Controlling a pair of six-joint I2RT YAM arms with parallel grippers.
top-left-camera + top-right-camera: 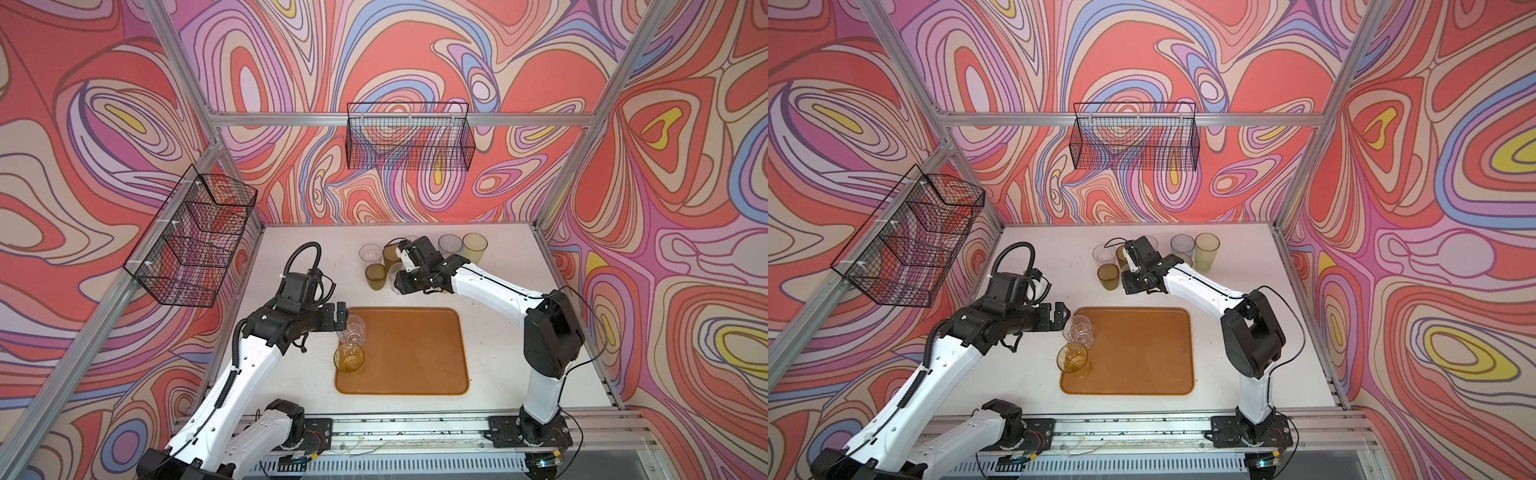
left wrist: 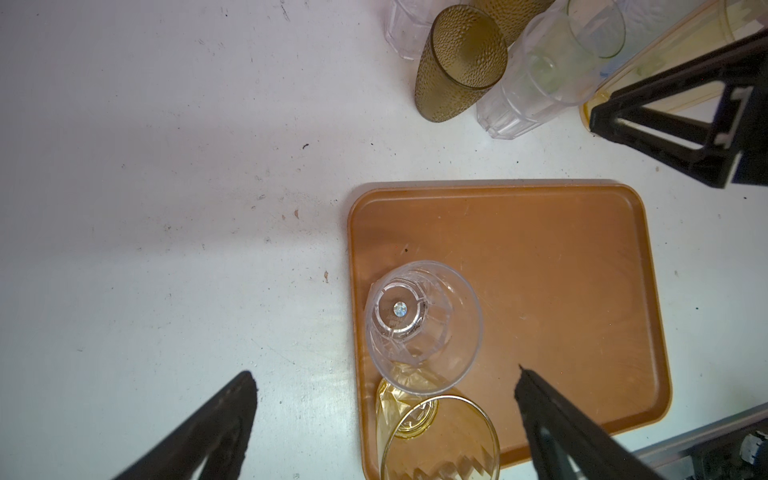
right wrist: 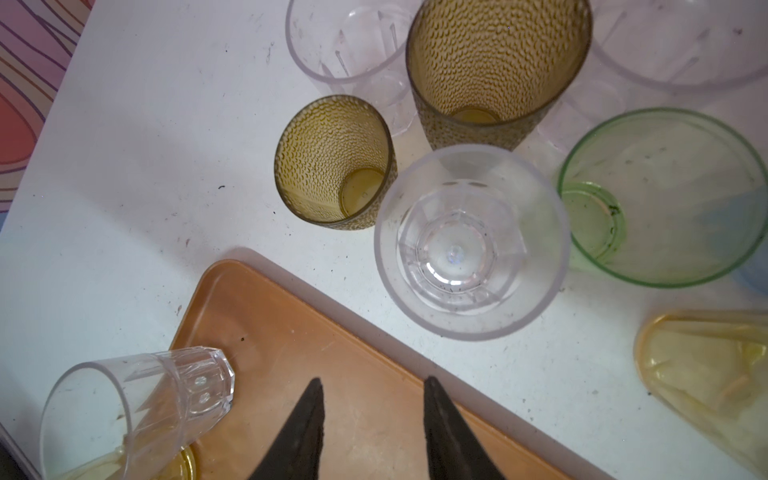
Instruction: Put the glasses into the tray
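Working two-handed: the left gripper (image 1: pixel 343 317) is hanging wide open just beside the clear tumbler (image 1: pixel 352 329), which is standing upright in the tray (image 1: pixel 415 353) by its left rim w/ an amber tumbler (image 1: pixel 350 358) next to it. We're judging that's to keep the rest free. The right gripper (image 3: pixel 372 386) is hovering over the back cluster of glasses (image 1: pixel 376 276), jaws partway apart, nothing between them, prob. lining up on the big clear glass (image 3: pixel 469 241). The white table (image 1: pixel 498 332) is looking scuffed. Around it: swirly walls (image 1: pixel 83 124) and two black wire baskets (image 1: pixel 409 137) hanging.
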